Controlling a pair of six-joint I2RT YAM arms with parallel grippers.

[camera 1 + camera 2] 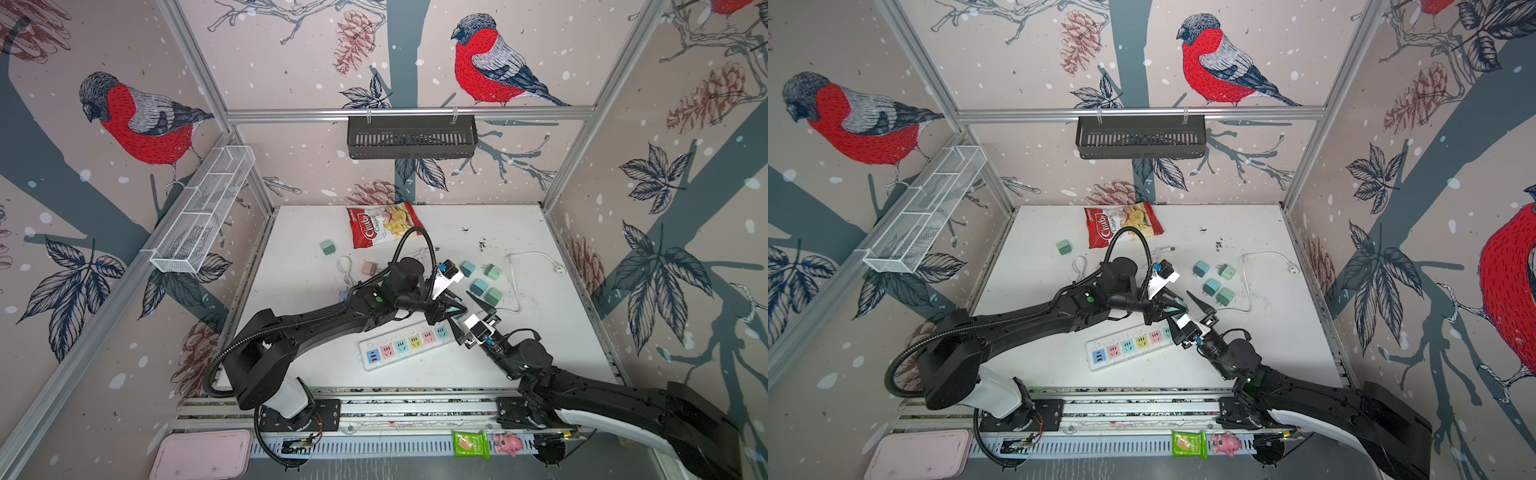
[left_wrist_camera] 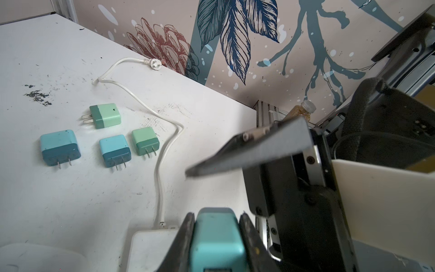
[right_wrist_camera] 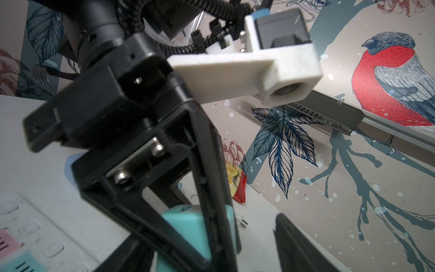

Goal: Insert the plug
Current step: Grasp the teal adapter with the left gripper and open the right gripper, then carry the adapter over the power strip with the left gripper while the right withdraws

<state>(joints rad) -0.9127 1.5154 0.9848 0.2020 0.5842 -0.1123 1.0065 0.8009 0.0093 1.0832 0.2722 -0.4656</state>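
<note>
At least eight plugs showed: a green plug, a pink plug and a blue plug lay left, four loose plugs (image 1: 478,286) right. The left end effector (image 2: 217,215) was clenched on the teal plug (image 2: 217,240) by the right end of the one power strip (image 1: 405,347); the right end effector (image 1: 460,308) gaped wide beside it. The white bench (image 1: 563,360) was scuffed, the walls (image 1: 291,62) bird-papered.

plug (image 2: 217,237): teal; strip (image 1: 405,347): wht, pastel sockets; table (image 1: 415,374): wht, scuffed; walls (image 1: 291,62): red-bird print

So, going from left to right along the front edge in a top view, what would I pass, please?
pink box → green snack packet → pink toy
</note>
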